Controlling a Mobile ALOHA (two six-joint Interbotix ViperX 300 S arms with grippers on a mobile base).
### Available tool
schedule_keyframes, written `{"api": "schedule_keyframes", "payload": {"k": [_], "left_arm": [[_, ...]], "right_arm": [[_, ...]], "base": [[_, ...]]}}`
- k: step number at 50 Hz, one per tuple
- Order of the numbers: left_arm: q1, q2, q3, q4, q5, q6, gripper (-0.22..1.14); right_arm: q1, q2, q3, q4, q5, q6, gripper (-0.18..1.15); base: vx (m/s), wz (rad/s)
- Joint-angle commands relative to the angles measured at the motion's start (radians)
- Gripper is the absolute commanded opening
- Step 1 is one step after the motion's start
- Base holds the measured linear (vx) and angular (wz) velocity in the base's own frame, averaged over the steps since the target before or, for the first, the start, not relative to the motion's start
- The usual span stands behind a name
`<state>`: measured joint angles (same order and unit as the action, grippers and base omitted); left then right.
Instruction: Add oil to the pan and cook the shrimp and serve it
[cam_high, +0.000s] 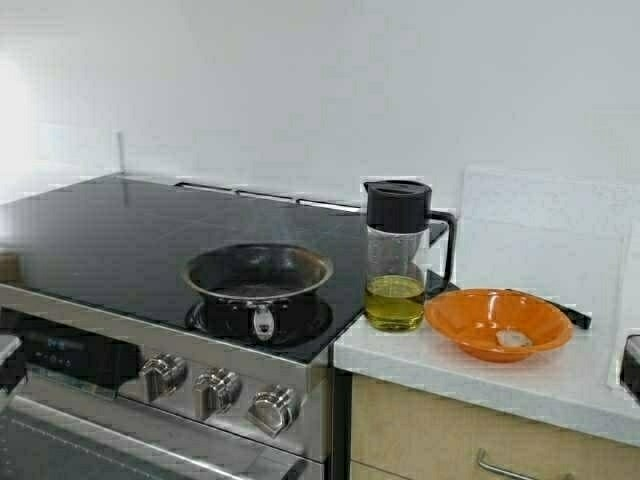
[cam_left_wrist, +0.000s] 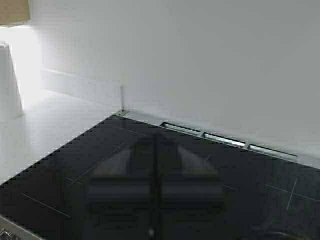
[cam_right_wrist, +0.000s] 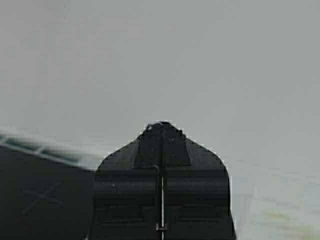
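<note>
The pan (cam_high: 258, 272) sits on the front right burner of the black cooktop, its silver handle (cam_high: 262, 322) pointing toward me. The oil (cam_high: 394, 300) fills the bottom of a clear jug with a black lid (cam_high: 398, 205), standing on the white counter just right of the stove. The shrimp (cam_high: 513, 339) lies in an orange bowl (cam_high: 470, 310) right of the jug. My left gripper (cam_left_wrist: 155, 142) is shut and empty over the cooktop's back left. My right gripper (cam_right_wrist: 161, 127) is shut and empty, facing the wall. In the high view only dark arm parts show, at the left edge (cam_high: 8, 365) and the right edge (cam_high: 632, 368).
A white board (cam_high: 560, 235) leans on the wall behind the bowl. Stove knobs (cam_high: 215, 390) line the front panel. The cooktop (cam_high: 90, 235) lies bare left of the pan. A white object (cam_left_wrist: 7, 82) stands on the counter left of the stove.
</note>
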<state>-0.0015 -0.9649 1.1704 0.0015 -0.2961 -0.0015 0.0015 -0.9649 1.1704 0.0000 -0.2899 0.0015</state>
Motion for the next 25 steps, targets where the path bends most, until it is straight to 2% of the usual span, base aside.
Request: {"api": "schedule_keyframes", "payload": {"k": [1, 3, 5, 10, 12, 14, 19, 25], "left_arm": [[-0.012, 0.009, 0.0, 0.0, -0.002, -0.014, 0.0], [-0.012, 0.011, 0.0, 0.0, -0.002, -0.015, 0.06], [-0.011, 0.011, 0.002, 0.0, -0.002, -0.015, 0.08], [-0.012, 0.011, 0.003, 0.0, -0.002, -0.017, 0.04], [-0.012, 0.011, 0.006, 0.0, -0.002, -0.018, 0.03], [-0.012, 0.011, 0.009, 0.0, -0.002, -0.018, 0.03], [-0.012, 0.011, 0.015, 0.0, -0.002, -0.023, 0.03], [-0.012, 0.008, 0.018, 0.0, -0.002, -0.031, 0.03]], "right_arm": [[0.084, 0.026, -0.014, 0.008, 0.0, 0.018, 0.09], [0.14, 0.049, -0.025, 0.008, 0.014, 0.028, 0.23], [0.196, 0.077, -0.043, 0.008, 0.029, 0.034, 0.43], [0.299, 0.193, -0.092, 0.005, 0.034, 0.029, 0.98], [0.319, 0.249, -0.107, 0.006, 0.026, 0.029, 1.12], [0.333, 0.302, -0.121, 0.005, 0.009, 0.029, 1.12], [0.37, 0.437, -0.133, 0.015, -0.063, 0.028, 0.99], [0.417, 0.588, -0.11, 0.067, -0.172, 0.028, 1.01]], "base": [[0.0, 0.0], [0.0, 0.0], [0.0, 0.0], [0.0, 0.0], [0.0, 0.0], [0.0, 0.0], [0.0, 0.0], [0.0, 0.0]]}}
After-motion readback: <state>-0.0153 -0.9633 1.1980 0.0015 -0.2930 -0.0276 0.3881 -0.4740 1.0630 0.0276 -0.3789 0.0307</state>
